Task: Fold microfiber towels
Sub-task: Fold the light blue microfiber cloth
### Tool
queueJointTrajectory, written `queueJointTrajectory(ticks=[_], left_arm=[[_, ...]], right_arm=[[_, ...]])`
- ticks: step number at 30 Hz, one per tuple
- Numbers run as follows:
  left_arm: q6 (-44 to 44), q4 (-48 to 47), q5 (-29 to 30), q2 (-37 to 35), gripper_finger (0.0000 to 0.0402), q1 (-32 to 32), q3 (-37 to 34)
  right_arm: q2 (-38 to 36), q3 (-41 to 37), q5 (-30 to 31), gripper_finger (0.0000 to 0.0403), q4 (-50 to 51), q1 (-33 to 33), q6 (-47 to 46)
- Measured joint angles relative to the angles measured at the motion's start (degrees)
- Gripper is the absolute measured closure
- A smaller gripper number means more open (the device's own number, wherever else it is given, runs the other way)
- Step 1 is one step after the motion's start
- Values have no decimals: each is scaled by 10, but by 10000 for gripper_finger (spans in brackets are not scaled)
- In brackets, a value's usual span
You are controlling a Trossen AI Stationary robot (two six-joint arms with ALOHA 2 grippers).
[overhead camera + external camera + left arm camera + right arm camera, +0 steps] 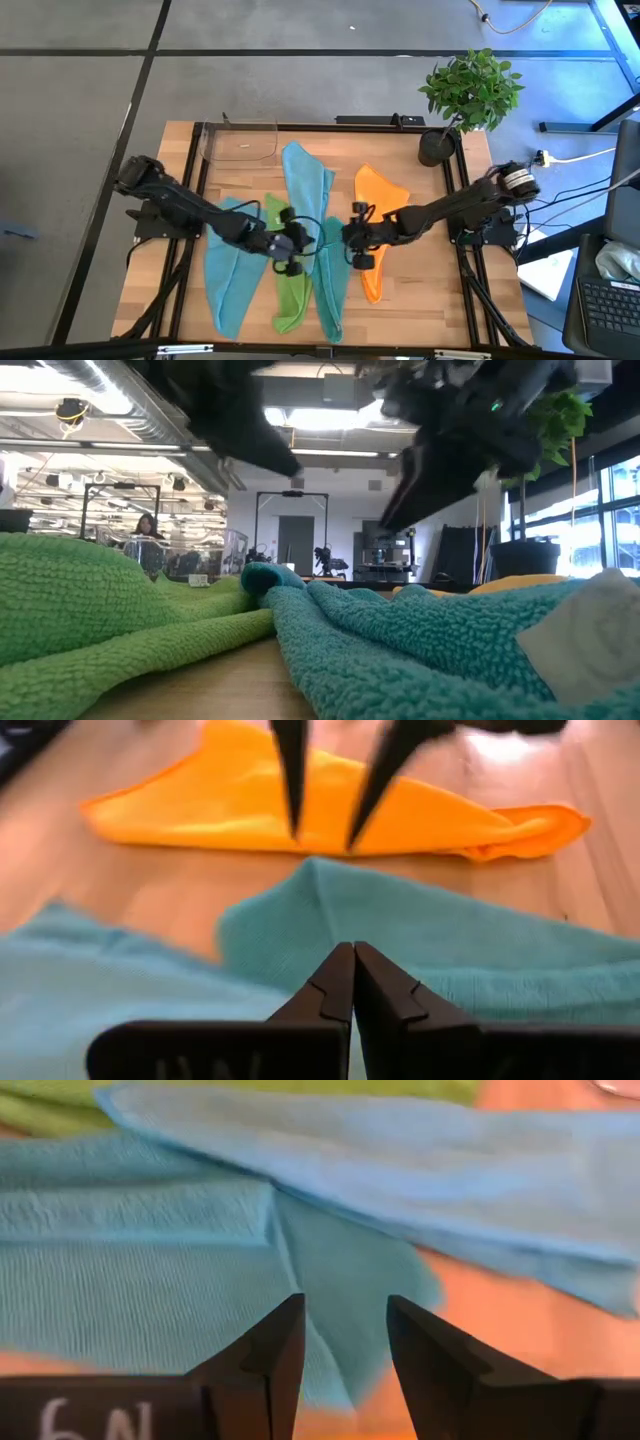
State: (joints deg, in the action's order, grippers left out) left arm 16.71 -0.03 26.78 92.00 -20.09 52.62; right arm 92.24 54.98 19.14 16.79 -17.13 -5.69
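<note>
Towels lie limp and rumpled in fuzzy strips; left tool together, right tool apart.

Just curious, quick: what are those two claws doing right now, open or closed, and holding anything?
Left gripper: shut, holding nothing, above the teal towel.
Right gripper: open, empty, above the same towel.

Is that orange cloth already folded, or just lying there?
Not neatly folded. The orange towel lies loosely bunched in a long, uneven strip on the table, one end doubled over; no end effector holds it.
</note>
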Motion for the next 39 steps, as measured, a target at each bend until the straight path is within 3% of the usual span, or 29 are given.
queueJointTrajectory(ticks=[5, 11, 15, 17, 19, 23, 27, 33, 39], left_arm=[[-29, 77, -24, 49, 384, 38, -1], [-150, 270, -97, 123, 318, 47, 33], [-218, 153, -51, 180, 272, 46, 114], [-217, 52, 12, 195, 256, 48, 150], [-180, -54, 37, 197, 244, 51, 180], [-69, -247, -11, 190, 234, 47, 244], [-36, -375, -76, 184, 234, 14, 306], [-66, -419, -119, 185, 236, -47, 321], [-68, -421, -92, 185, 236, -68, 320]], right_arm=[[-91, 0, 74, 257, 194, -28, -80], [-194, 0, 171, 257, 330, -68, -169], [-239, 0, 190, 257, 326, -77, -179], [-247, 0, 187, 257, 328, -77, -181], [-248, 0, 184, 257, 334, -78, -182], [-246, 0, 173, 257, 357, -80, -183], [-245, -15, 173, 257, 340, -85, -180], [-245, -80, 167, 257, 295, -98, -188], [-245, -126, 167, 257, 249, -112, -194]])
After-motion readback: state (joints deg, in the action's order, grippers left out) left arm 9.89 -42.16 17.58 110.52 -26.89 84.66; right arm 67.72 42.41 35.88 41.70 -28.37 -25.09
